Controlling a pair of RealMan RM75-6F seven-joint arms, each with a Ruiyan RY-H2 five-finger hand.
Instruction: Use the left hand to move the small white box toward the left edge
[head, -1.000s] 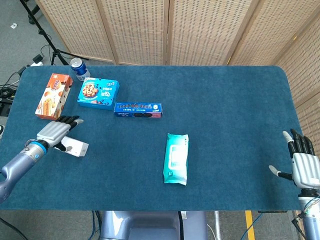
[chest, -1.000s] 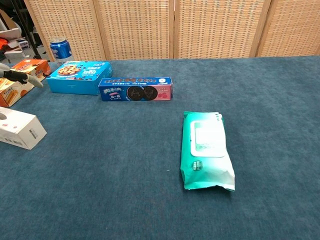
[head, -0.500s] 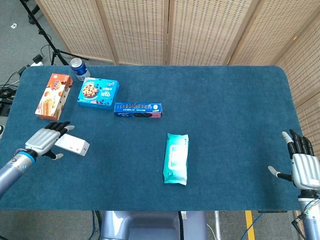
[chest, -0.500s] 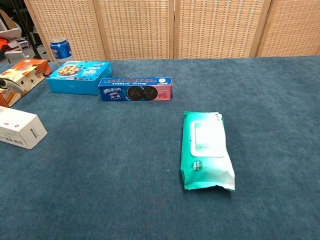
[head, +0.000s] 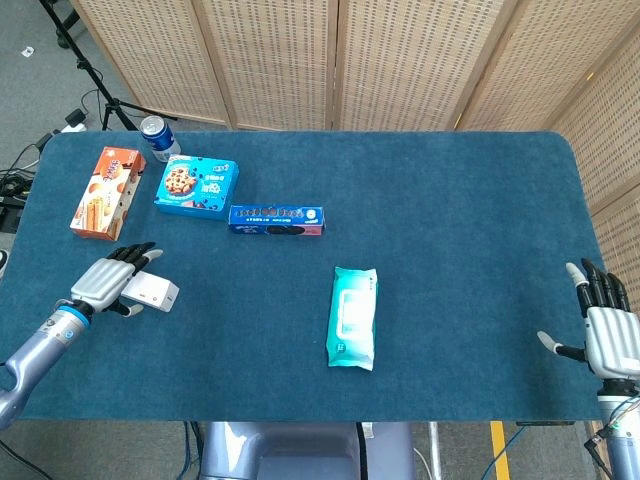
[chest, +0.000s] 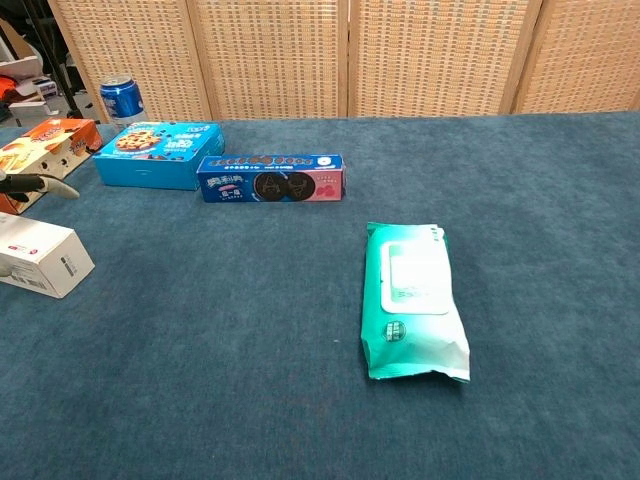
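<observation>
The small white box (head: 155, 293) lies flat near the table's left front; the chest view shows it at the far left (chest: 45, 262). My left hand (head: 108, 282) is over the box's left end, fingers stretched out and slightly apart, thumb by the box's near side. In the chest view one fingertip (chest: 45, 185) shows, above and behind the box and clear of it, and the thumb tip at the box's near side. I see no grip on the box. My right hand (head: 606, 328) hovers at the table's right front corner, fingers spread, holding nothing.
An orange snack box (head: 105, 192), a blue cookie box (head: 196, 186), a blue can (head: 157, 137) and a long dark-blue biscuit box (head: 276, 219) stand behind the white box. A teal wipes pack (head: 352, 317) lies mid-table. The table's left edge (head: 22, 225) is near.
The left hand drew back to the left off the box, then came right again over its left end. The box has barely moved. The right hand stayed put.
</observation>
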